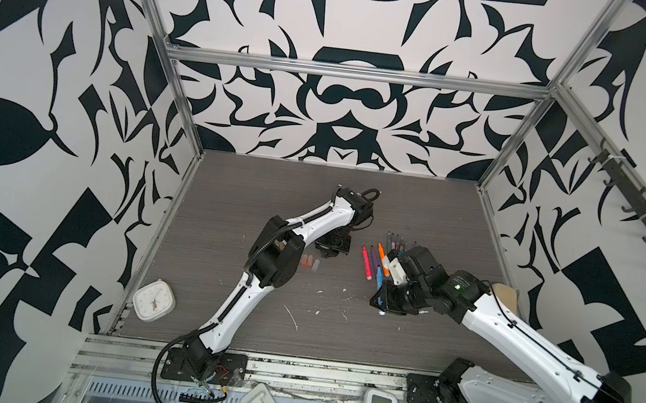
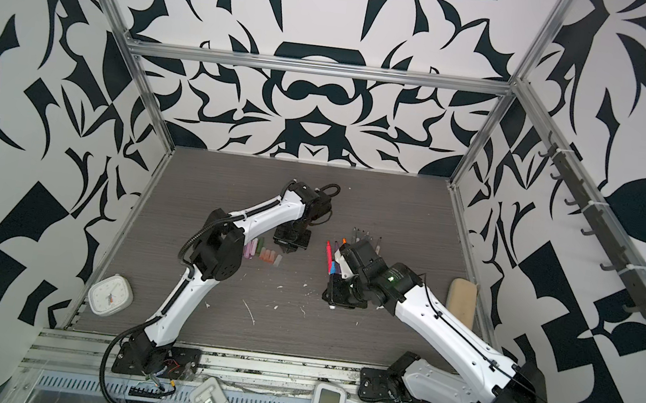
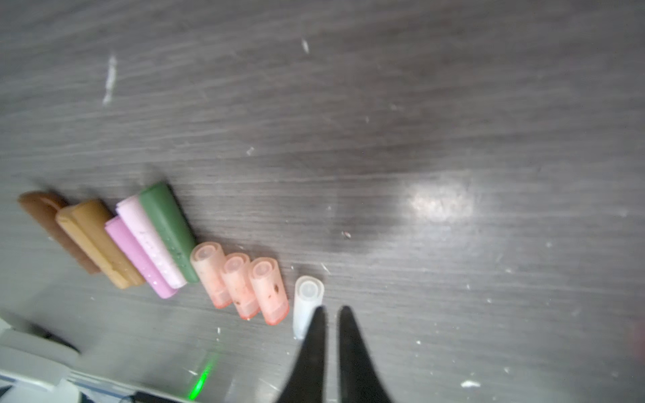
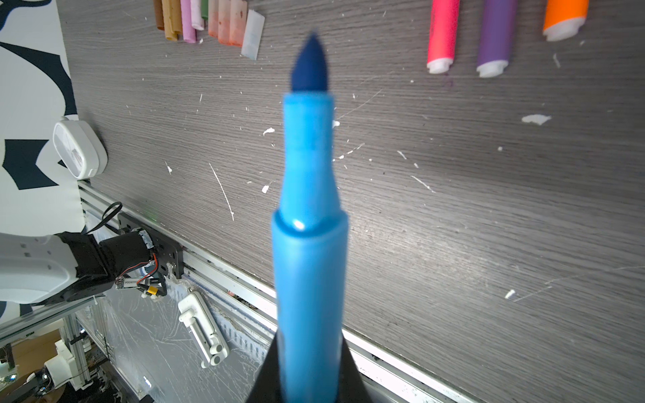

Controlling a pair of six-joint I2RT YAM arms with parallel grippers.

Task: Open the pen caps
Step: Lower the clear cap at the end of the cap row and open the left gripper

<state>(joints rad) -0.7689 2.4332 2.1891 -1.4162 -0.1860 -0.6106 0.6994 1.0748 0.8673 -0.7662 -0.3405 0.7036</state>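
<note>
My right gripper [image 4: 309, 370] clenches the uncapped blue plastic marker pen [image 4: 309, 244] well apart from the row of stubby plastic caps [image 3: 209, 268], while my left gripper [image 3: 331, 314], pinched together and empty, sits beside that row's clear end cap [image 3: 307, 296]; next, I judge, the pen needs laying down.

Both top views were evenly bright, their frame rails [image 1: 354, 71] bowed toward the edges. In the left wrist view a pale glare patch sat on the tabletop [image 3: 441, 206] well apart from the clear cap [image 3: 307, 300]; the brown cap [image 3: 45, 216] was smeared. The blue pen [image 4: 309, 261] looked soft, its tip blurred.
</note>
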